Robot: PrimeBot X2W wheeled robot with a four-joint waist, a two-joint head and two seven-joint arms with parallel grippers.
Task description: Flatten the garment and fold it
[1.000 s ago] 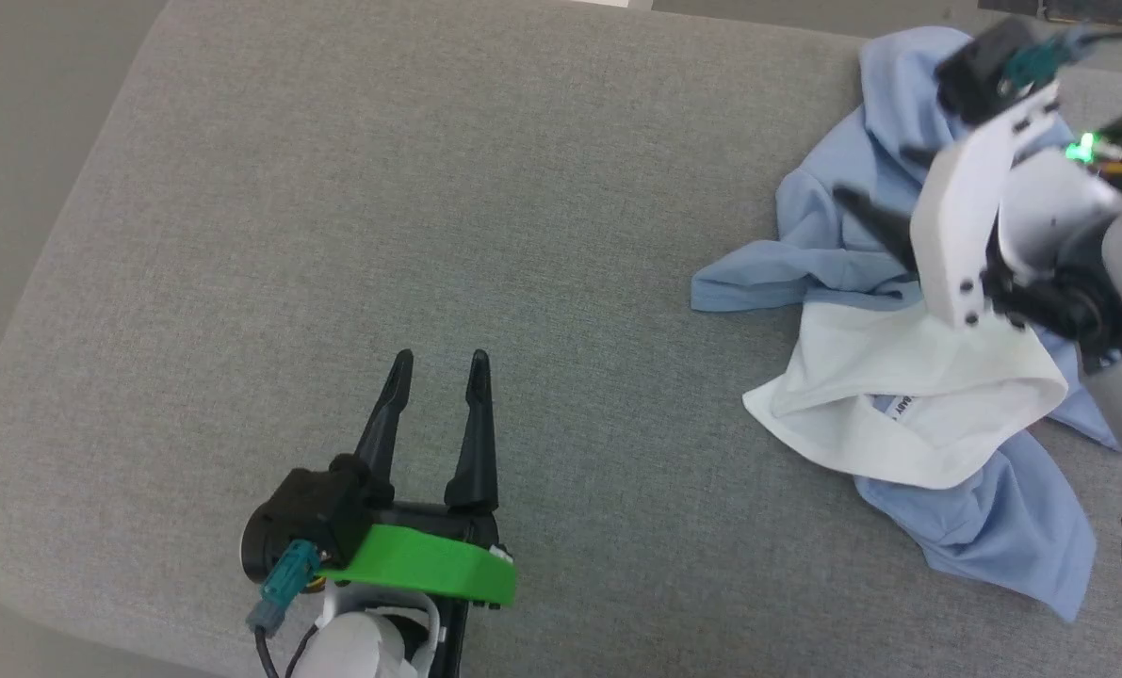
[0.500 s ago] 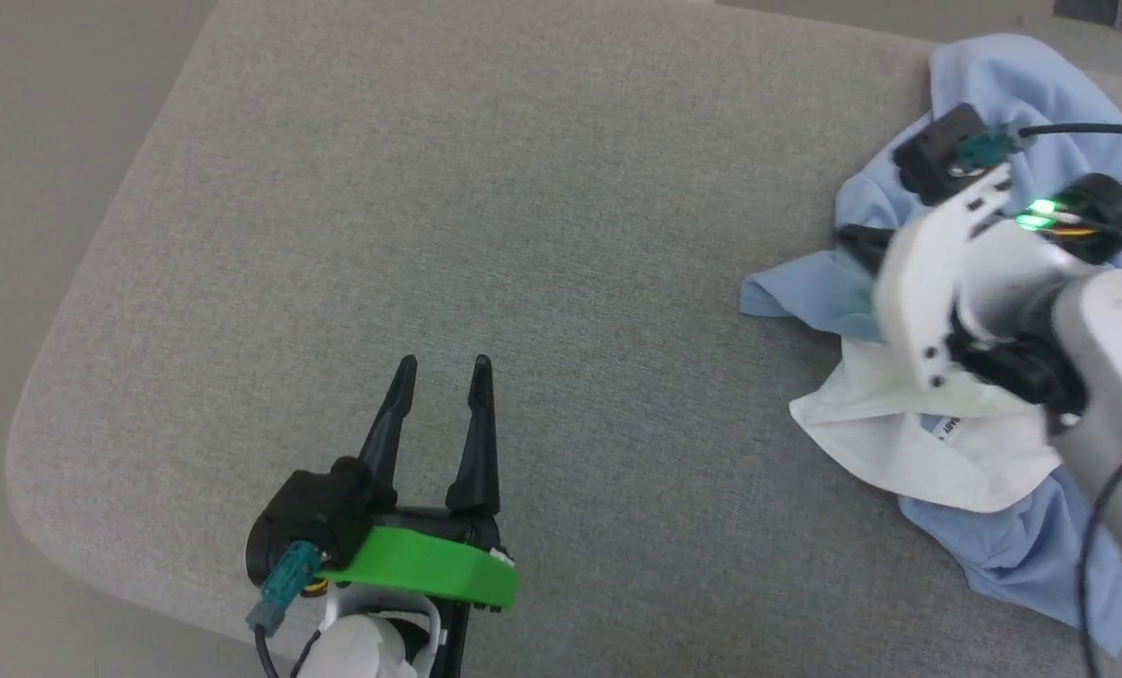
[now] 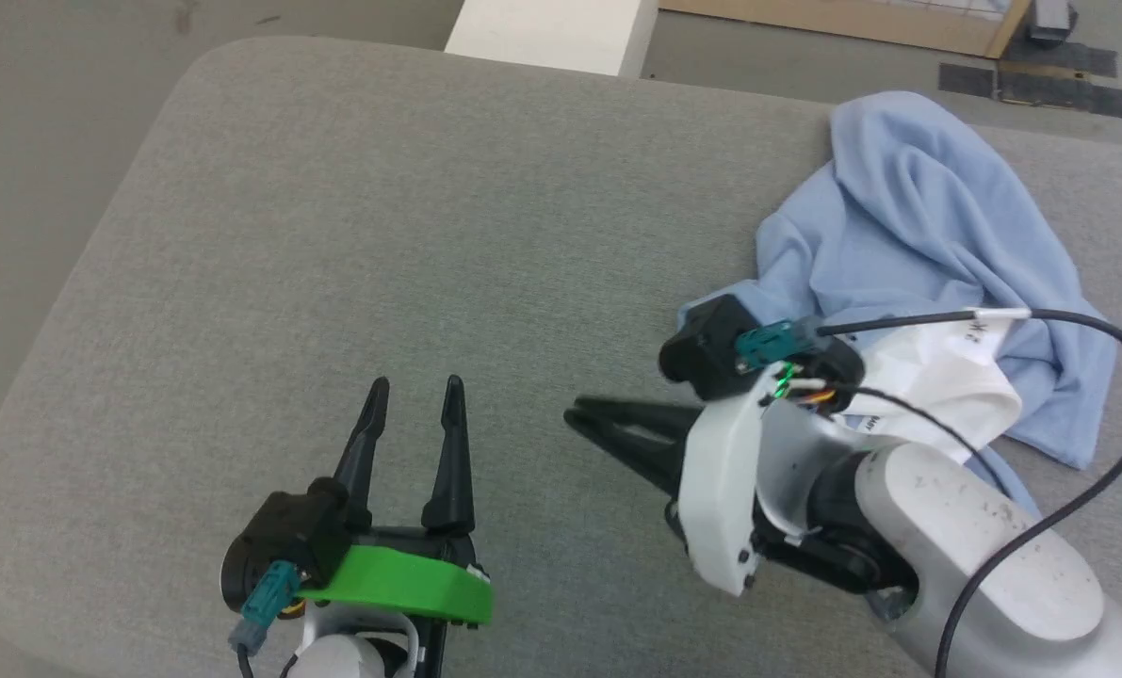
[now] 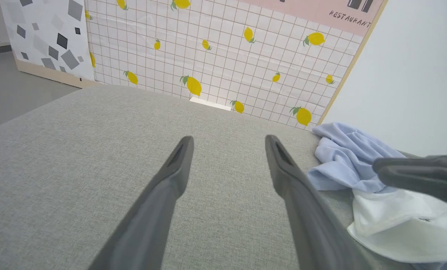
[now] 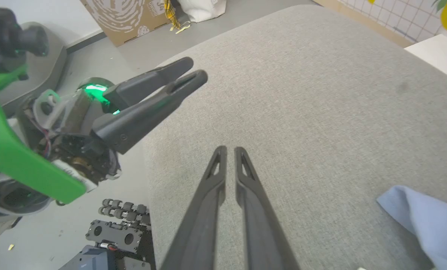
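Observation:
The garment [image 3: 918, 217], a light blue T-shirt, lies crumpled at the right of the grey cushion; it also shows as the garment [image 4: 351, 157] and as a blue corner [image 5: 426, 221]. Its white part [image 3: 937, 386] lies bunched at the near side. My right gripper [image 3: 575, 414] points left over bare cushion just left of the heap. It is shut, with nothing between its fingers [image 5: 215, 176]. My left gripper [image 3: 410, 386] is open and empty at the lower left, well away from the garment. Between its spread fingers [image 4: 174, 168] there is only cushion.
The grey cushion [image 3: 334, 235] has rounded corners, with floor beyond its left edge. A white block [image 3: 551, 33] stands behind the far edge, and a lemon-patterned panel [image 4: 227, 48] behind that. My right arm's black cable [image 3: 1088, 320] loops over the garment.
The head camera has shifted. My right gripper was open over the garment; it has closed and swung left off the heap onto bare cushion. The left gripper has kept its pose.

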